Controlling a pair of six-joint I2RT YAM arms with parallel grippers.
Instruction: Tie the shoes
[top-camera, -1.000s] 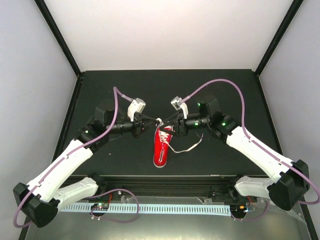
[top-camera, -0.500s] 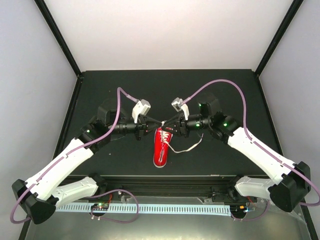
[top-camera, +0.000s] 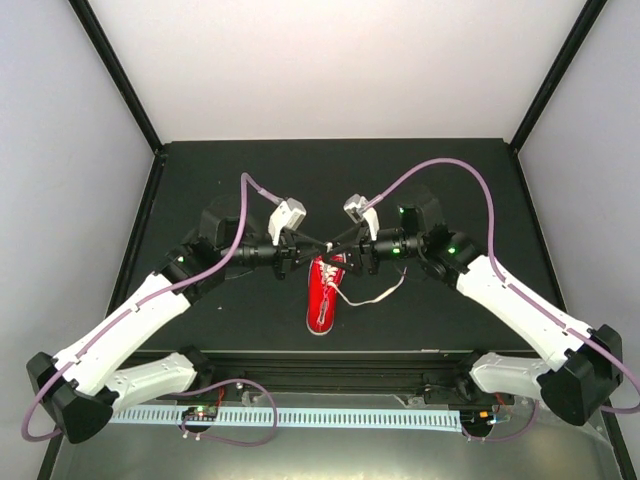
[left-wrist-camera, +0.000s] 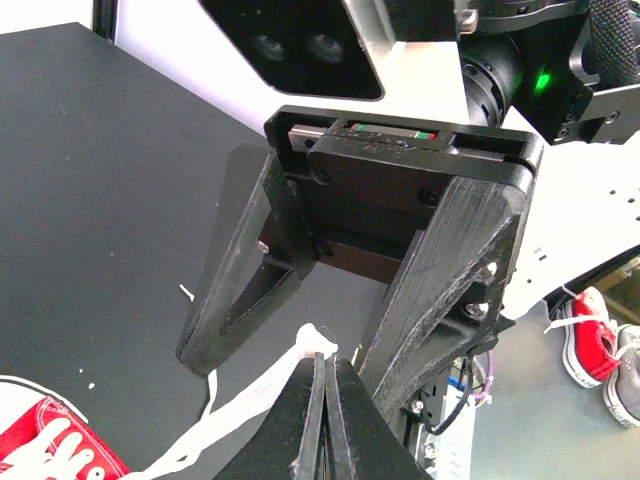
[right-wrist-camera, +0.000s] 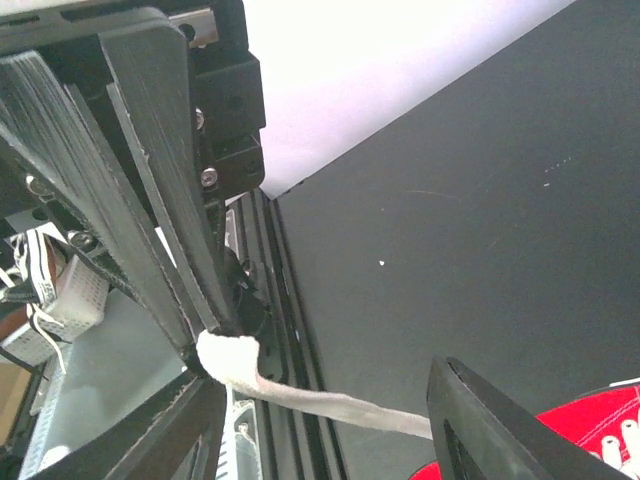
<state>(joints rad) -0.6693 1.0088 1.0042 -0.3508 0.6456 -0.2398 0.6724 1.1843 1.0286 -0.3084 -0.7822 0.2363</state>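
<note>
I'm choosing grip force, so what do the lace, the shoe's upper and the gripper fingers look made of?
Lace: flat white woven fabric, matte, with a frayed, fuzzy end. Shoe upper: matte red cloth, probably canvas; the weave is too small to see. Left gripper fingers: matte black plastic, likely printed, judging by the fine layer ridges.

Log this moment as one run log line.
left gripper: shut on lace | right gripper: open around lace tip | sneaker: on table, other lace loose
</note>
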